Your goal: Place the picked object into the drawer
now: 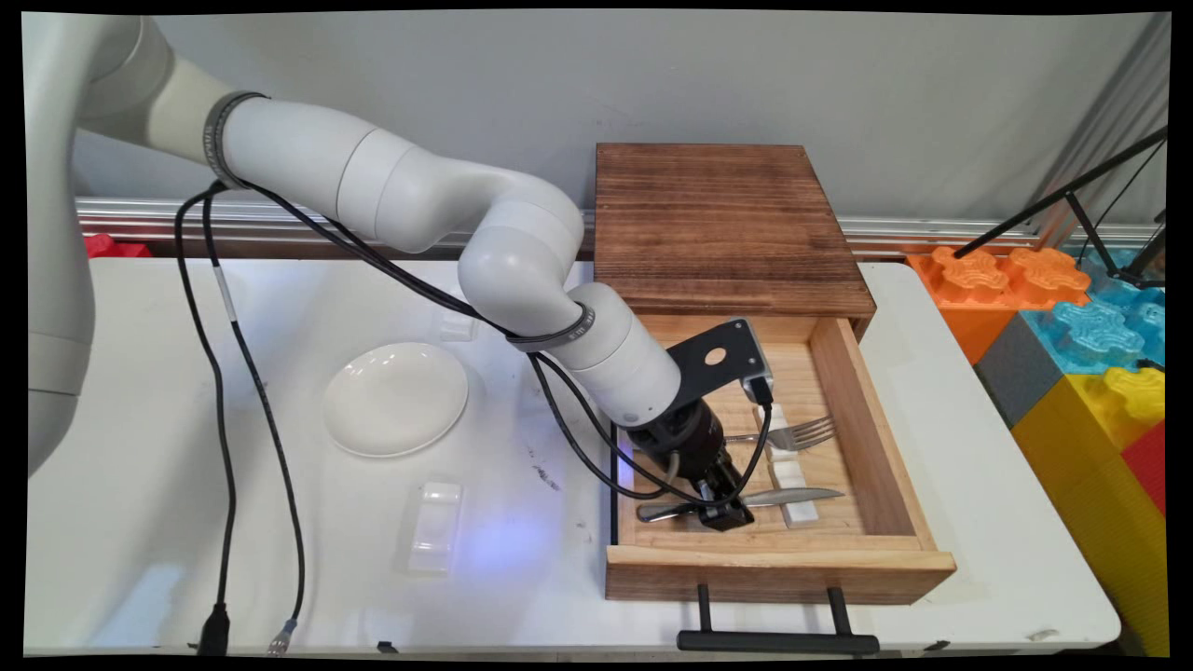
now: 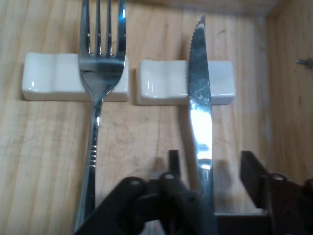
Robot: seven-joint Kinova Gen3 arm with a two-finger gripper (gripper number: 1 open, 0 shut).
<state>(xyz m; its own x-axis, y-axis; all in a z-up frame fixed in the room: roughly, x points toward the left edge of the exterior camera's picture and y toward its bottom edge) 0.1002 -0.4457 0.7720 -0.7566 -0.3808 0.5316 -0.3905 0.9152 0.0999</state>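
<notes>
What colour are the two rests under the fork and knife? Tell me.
White rests, clearest in the hand view.

I see a grey wall (image 1: 839, 84) behind my white table (image 1: 280, 559), with colourful foam blocks (image 1: 1081, 326) stacked at right.

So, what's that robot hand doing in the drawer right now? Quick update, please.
Black two-finger gripper open, fingers straddling the steel knife handle. Knife blade rests on a white ceramic rest. Silver fork alongside, apart. Open wooden drawer wall close by.
</notes>
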